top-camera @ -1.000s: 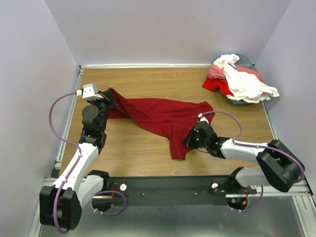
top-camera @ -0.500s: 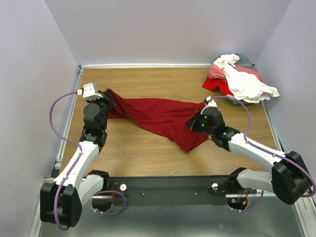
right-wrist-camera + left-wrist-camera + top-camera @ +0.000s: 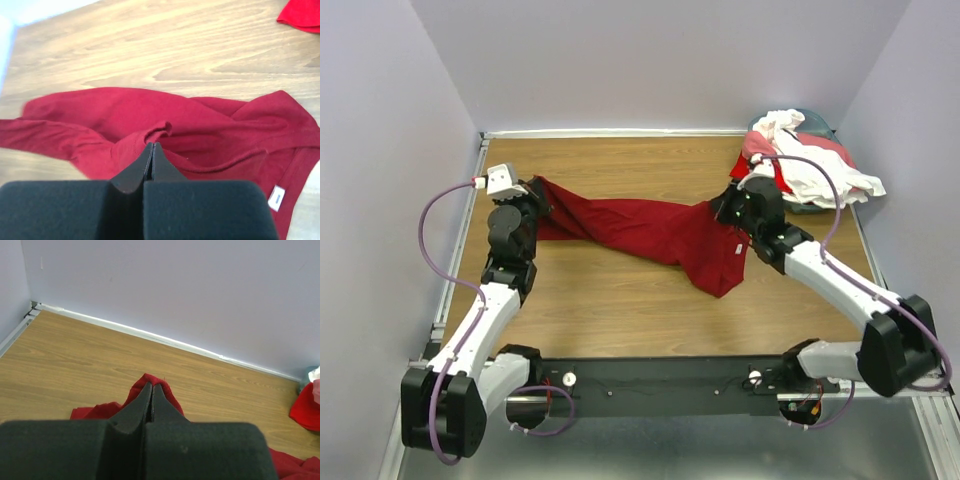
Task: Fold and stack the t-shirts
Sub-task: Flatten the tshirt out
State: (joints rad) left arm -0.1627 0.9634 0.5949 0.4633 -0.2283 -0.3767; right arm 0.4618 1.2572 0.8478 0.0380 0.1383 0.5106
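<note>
The large dark crimson t-shirt [image 3: 650,228] hangs stretched between my two grippers over the wooden table [image 3: 620,300]. My left gripper [image 3: 538,192] at the back left is shut on one bunched end of it, and red cloth [image 3: 92,411] pokes out past the closed fingertips [image 3: 152,386]. My right gripper [image 3: 723,212] is shut on a fold of the other end [image 3: 200,120], with its tips [image 3: 152,145] pressed into the cloth. The shirt's lower part sags to the table right of centre. Other t-shirts lie heaped at the back right: white [image 3: 820,170], red and pink [image 3: 756,148].
Lilac walls close the table in at the back and on both sides. The heap of shirts sits in the back right corner, just behind my right arm. A white tag [image 3: 276,196] shows on the crimson shirt's hem.
My right gripper, shut on the crimson shirt, has swung from the front middle toward the back right, pulling the cloth taut and straighter. The left gripper has stayed in place.
</note>
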